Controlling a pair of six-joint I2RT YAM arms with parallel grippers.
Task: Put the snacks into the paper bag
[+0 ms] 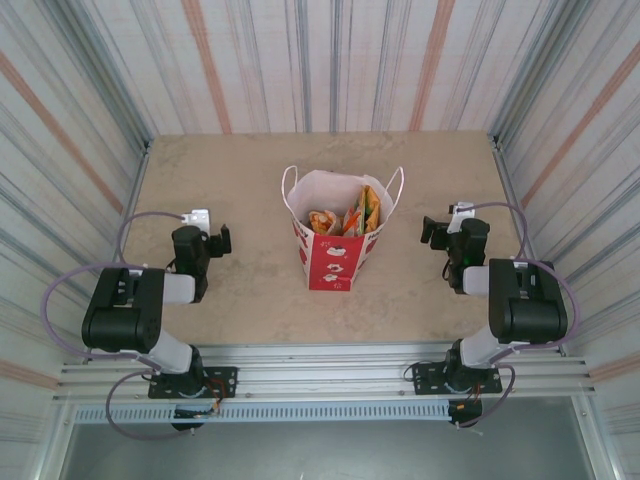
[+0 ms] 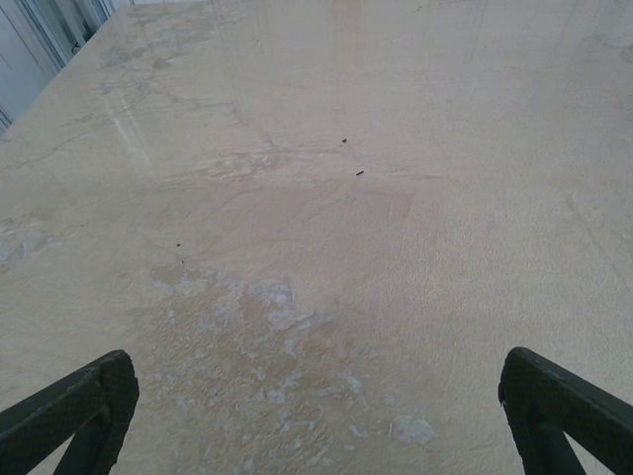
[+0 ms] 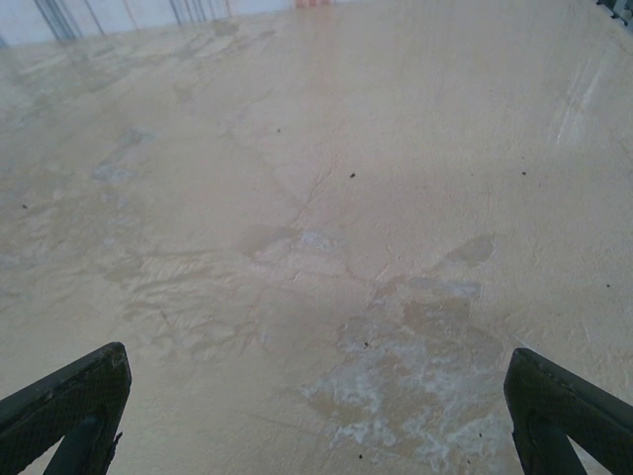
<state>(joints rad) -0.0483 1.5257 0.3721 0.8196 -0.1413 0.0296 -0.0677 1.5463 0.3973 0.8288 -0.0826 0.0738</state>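
Note:
The paper bag (image 1: pixel 334 262), white above and red below with cord handles, stands upright mid-table. Snacks (image 1: pixel 345 219) fill its mouth: orange, yellow and green packets show, leaning on each other. My left gripper (image 1: pixel 221 240) rests low to the bag's left, well apart from it, and is open. My right gripper (image 1: pixel 431 231) sits to the bag's right, also open and apart. In the left wrist view the left gripper (image 2: pixel 316 421) spans bare tabletop, its dark fingers (image 2: pixel 84 406) at the frame corners. The right gripper (image 3: pixel 316 421) likewise has nothing between its fingers (image 3: pixel 564 406).
The beige marbled table (image 1: pixel 250 180) is boxed in by striped walls on the left, back and right. A metal rail (image 1: pixel 330 375) with both arm bases runs along the near edge. Worn pale patches (image 3: pixel 415 376) mark the surface.

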